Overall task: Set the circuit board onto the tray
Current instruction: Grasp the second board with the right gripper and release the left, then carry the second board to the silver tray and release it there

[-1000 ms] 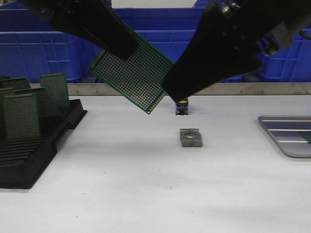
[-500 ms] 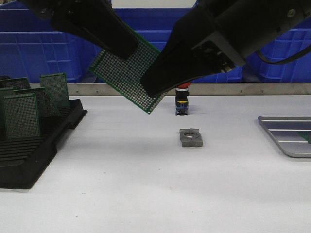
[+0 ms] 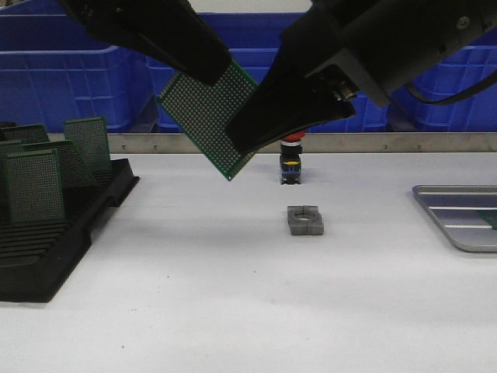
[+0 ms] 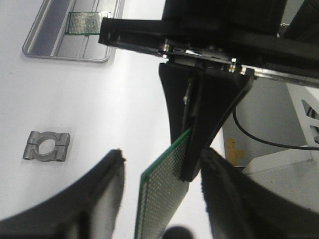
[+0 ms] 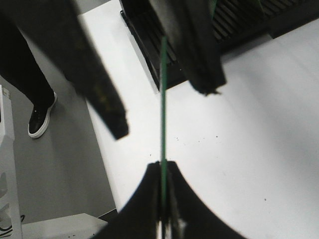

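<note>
- front view shows the right hand (image 3: 237, 144) now closed on the lower right edge of the green perforated circuit board (image 3: 208, 116); a second ago it was already around that edge, its fingers still open.
- right wrist view confirms it: the board (image 5: 162, 99) runs edge-on into the pinch between the fingertips.
- left hand (image 4: 162, 196): in the left wrist view its fingers stand apart, either side of the board (image 4: 162, 194), so it looks released, though the front view hides the contact.
- the board has shifted slightly up and right, held tilted in the air above the white worktop (image 3: 233, 295).
- i judge the handover nearly complete; the carry comes next.
- the tray (image 3: 458, 221) lies well apart at the right edge, one board (image 4: 85, 23) already in it.
</note>
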Controlling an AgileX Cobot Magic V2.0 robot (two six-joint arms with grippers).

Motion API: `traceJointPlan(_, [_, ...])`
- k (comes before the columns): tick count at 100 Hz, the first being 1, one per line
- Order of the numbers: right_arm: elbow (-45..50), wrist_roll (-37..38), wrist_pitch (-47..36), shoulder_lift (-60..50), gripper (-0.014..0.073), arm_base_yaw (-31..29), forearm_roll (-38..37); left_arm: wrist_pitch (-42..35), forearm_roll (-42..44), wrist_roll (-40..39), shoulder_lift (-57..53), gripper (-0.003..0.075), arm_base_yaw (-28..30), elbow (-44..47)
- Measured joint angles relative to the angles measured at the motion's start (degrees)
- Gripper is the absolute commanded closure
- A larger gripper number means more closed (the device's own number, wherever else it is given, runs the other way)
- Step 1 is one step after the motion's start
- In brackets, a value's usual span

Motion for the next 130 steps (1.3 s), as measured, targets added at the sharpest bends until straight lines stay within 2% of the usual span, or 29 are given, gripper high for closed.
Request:
traceJointPlan(11, [0.0,0.42,0.0,0.0,0.0707,-0.44,0.14,-0.96,0.02,0.0,0.0,0.022,0.0,-0.22])
traceJointPlan(25, [0.39,3.2,0.0,0.0,0.0707,-3.78,0.13,-2.24,3.42,-0.1,0.0,0.022,0.76,-3.08])
traceJointPlan(48, [3.85,7.49,-0.66,0.0,0.0707,-16.42,0.25,-3.09,2.19,-0.46,0.0,0.0229,5.99,-8.28])
traceJointPlan(77, [5.17,8.06,-7.36,3.04,0.0707,-33.41,0.44,-3.19,2.0,-0.46,0.0,0.0229,6.37,-8.49])
traceJointPlan(91, [5.17,8.06,-11.38,7.45,0.0707,-37.84,1.53,-3.31,2.1,-0.46,0.0,0.0229,6.37,-8.49])
traceJointPlan(103, [3.51,8.15,-12.46,11.34,0.069,-38.89,2.94,-3.31,2.1,-0.46,0.0,0.0229,6.37,-8.49])
traceJointPlan(109, [2.15,8.15,-12.46,13.27,0.0641,-38.89,3.09,-3.31,2.1,-0.46,0.0,0.0229,6.37,-8.49])
traceJointPlan(115, [0.9,8.15,-12.33,14.91,0.0487,-38.89,3.31,-3.31,2.1,-0.46,0.0,0.0229,6.37,-8.49])
traceJointPlan(116, [0.62,8.15,-12.33,15.31,0.0487,-38.89,3.31,-3.31,2.1,-0.46,0.0,0.0229,6.37,-8.49])
traceJointPlan(122, [-0.23,8.15,-11.63,16.62,0.0239,-38.89,3.34,-3.31,2.1,-0.46,0.0,0.0229,6.37,-8.49])
traceJointPlan(130, [-0.93,8.15,-11.38,17.7,-0.0017,-38.99,3.44,-3.31,2.1,-0.46,0.0,0.0229,6.37,-8.49])
